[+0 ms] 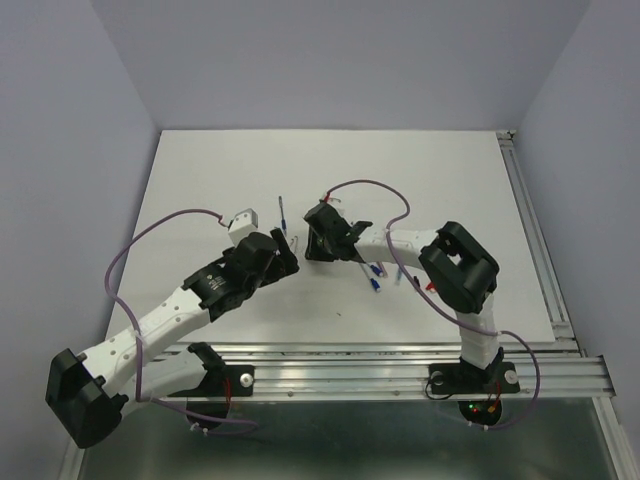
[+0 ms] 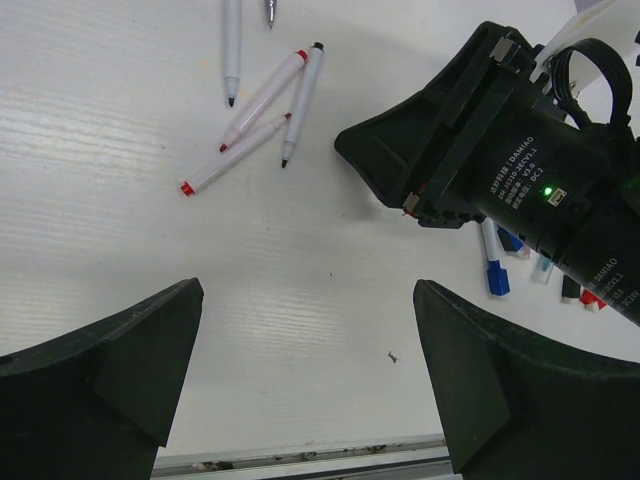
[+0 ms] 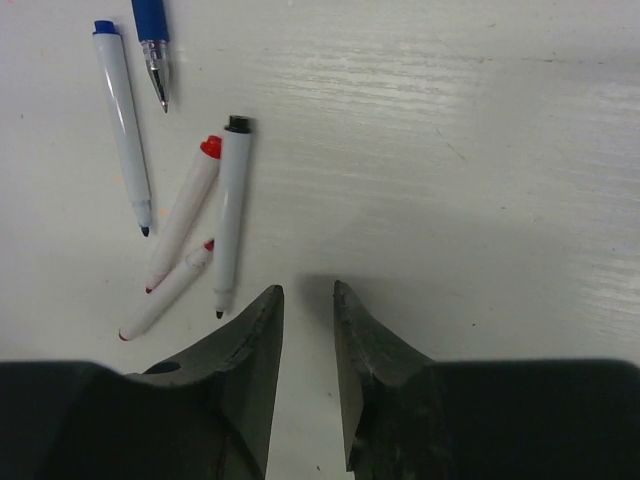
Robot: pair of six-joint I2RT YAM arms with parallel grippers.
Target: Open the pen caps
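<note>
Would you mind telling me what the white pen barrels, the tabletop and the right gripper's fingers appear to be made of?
The white pen barrels: likely smooth, slightly glossy plastic, judging by soft highlights along them. The tabletop: white painted or laminated board, perhaps wood, given its faint streaky grain. The right gripper fingers: matte black plastic, possibly printed; dull with scuffed edges.

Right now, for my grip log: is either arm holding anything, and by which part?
Nothing is held. The left jaws stand wide open with nothing between them; the right jaws are slightly apart, also empty. The pens lie loose on the table.
</note>
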